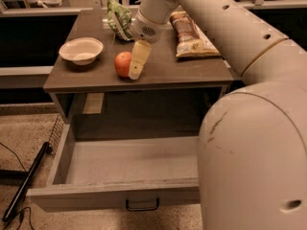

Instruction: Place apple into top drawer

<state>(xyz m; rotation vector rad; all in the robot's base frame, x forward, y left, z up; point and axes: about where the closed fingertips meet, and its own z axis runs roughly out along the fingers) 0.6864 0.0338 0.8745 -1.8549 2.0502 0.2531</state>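
one apple lies on the tabletop just beside the tool.

A red-orange apple sits on the grey-brown tabletop, with the cream-coloured tool just at its 3 o'clock. A white bowl lies at the apple's 10 o'clock and a green bag at 12. The top drawer is grey, with a dark handle.

Apple (right edge) behind end effector
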